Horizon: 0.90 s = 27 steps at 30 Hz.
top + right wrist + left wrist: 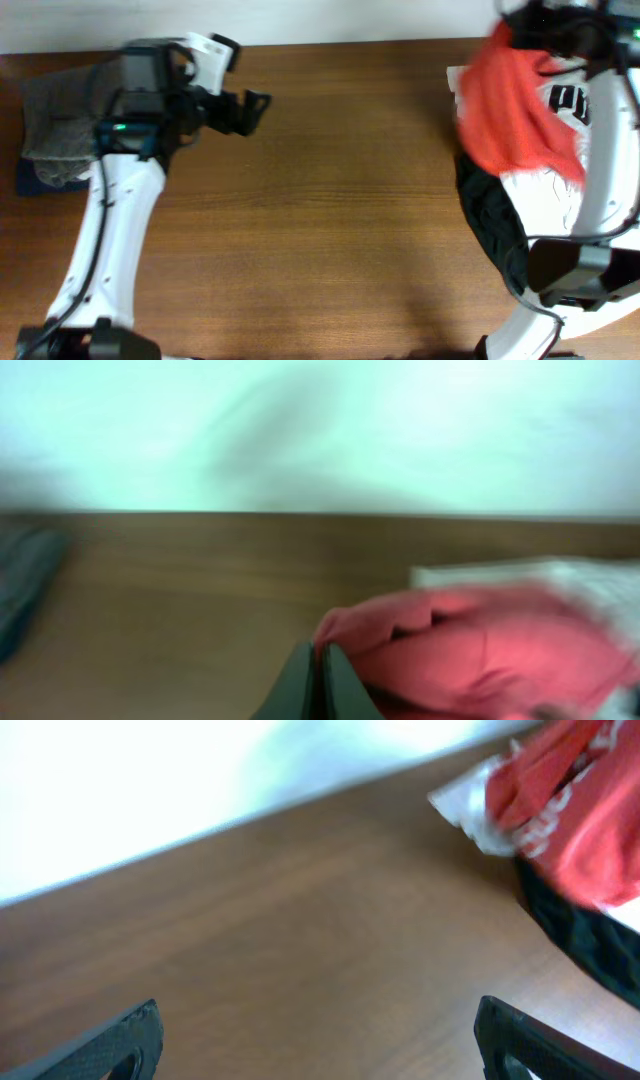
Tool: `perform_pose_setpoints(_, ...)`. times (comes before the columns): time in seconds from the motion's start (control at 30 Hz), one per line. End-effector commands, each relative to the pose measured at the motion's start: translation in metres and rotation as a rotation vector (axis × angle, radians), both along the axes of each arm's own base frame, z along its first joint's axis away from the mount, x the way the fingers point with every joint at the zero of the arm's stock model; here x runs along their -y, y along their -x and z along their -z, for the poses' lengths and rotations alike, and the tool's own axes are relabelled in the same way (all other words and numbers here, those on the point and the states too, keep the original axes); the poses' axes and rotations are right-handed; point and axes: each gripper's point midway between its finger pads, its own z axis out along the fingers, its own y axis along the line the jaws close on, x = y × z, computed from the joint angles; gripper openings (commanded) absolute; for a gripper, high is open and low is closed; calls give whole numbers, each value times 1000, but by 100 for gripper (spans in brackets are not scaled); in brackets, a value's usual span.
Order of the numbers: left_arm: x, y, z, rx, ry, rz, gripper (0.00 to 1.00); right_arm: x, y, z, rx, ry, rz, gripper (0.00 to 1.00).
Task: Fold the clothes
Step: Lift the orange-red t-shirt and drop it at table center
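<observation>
The red shirt (515, 105) is seen held up at the far right of the table (350, 200). It hangs in the air over a white shirt (572, 100) with black letters. A black garment (490, 220) is spread just below them, touching the white one, toward the near edge.

The right tool (320, 665) is shown closed, its fingers pressed together. A fold of the red shirt is pinched at their tips. In the overhead view that edge of the shirt is drawn up toward the far right corner, where the right arm's wrist is seen.

The left tool (245, 108) is held wide, with nothing between its fingers (110, 1045). It is found over bare table on the left side, well apart from the clothes. A grey cloth (55, 125) is seen at the far left edge, partly covered by the left arm.
</observation>
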Motion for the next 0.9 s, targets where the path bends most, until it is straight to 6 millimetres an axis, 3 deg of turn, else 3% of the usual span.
perform_pose_setpoints(0.0, -35, 13, -63, 150, 0, -63, 99, -85, 27, -84, 191, 16, -200, 4)
perform_pose_setpoints(0.07, -49, 20, -72, 161, -2, -96, 99, -119, 44, -109, 243, 14, -271, 4)
perform_pose_setpoints(0.17, -67, 30, -81, 165, -6, -140, 99, -149, 63, -129, 284, 18, -328, 4)
perform_pose_setpoints(0.33, -89, 44, -87, 156, -10, -198, 99, -179, 78, -127, 266, 47, -360, 4)
perform_pose_setpoints(0.5, -92, 47, -85, 140, -10, -206, 99, -198, 75, -94, 171, 57, -401, 4)
perform_pose_setpoints(0.7, -91, 49, -80, 117, -9, -206, 99, -211, 55, -25, 3, 77, -443, 4)
perform_pose_setpoints(0.73, -91, 50, -80, 115, -9, -206, 99, -220, 53, -7, -28, 80, -497, 4)
perform_pose_setpoints(0.87, -91, 50, -79, 109, -9, -206, 99, -244, 55, 20, -56, 90, -606, 4)
